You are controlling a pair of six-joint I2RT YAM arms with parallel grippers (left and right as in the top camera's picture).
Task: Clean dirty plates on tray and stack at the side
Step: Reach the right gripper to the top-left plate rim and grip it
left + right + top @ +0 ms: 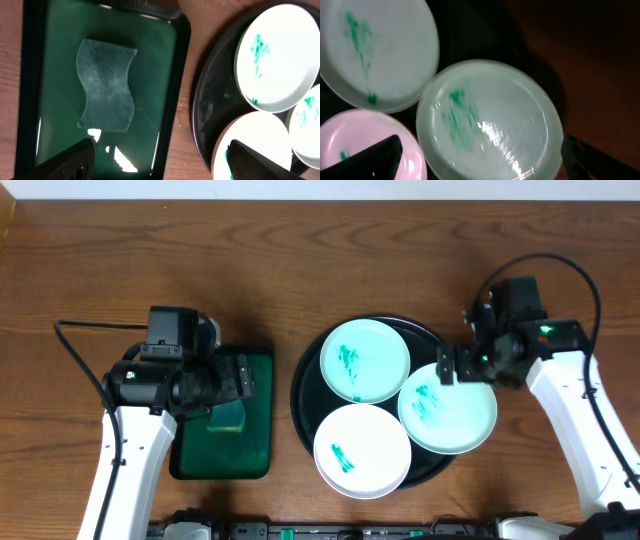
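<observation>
Both of your grippers are wide open and hold nothing.
Your left gripper, jaws spread, hangs over the sponge lying in the rectangular green tray. Your right gripper, jaws also apart, hovers above the right edge of the round black tray. On that tray, crowded rim to rim, sit the far plate, the right plate, which overhangs the rim, and the near plate, all smeared green.

Under your left gripper, sponge lies clear, under your right gripper, plates crowd tray, rims overlapping
</observation>
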